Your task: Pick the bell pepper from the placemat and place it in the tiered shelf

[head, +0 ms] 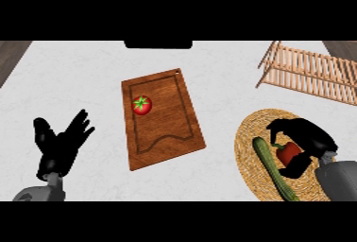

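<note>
The right hand [301,142] has its black fingers [286,126] and thumb curled down around the red bell pepper [290,152], open around it and not yet clamped, so that red shows between them. The pepper sits over the woven, straw-coloured placemat [254,176] at the view's lower right; whether it is resting on the mat cannot be told from this angle. So much of it is covered that its long axis and the way its stem points are hard to read; the visible red part seems slightly longer up-and-down in the view. Just to its left lies 1 long green cucumber [270,166], running diagonally from upper left to lower right across the mat, close against the hand.

The left hand [59,142] rests at the lower left, fingers spread apart and straight, holding nothing.

In the middle of the pale grey counter [83,75] lies a brown wooden cutting board [167,137], tilted slightly, with 1 red tomato [141,105] on its upper left part, green stem facing up. The slatted wooden tiered shelf [310,71] stands at the upper right, well apart from the placemat. Dark wood flooring shows at both upper corners.
</note>
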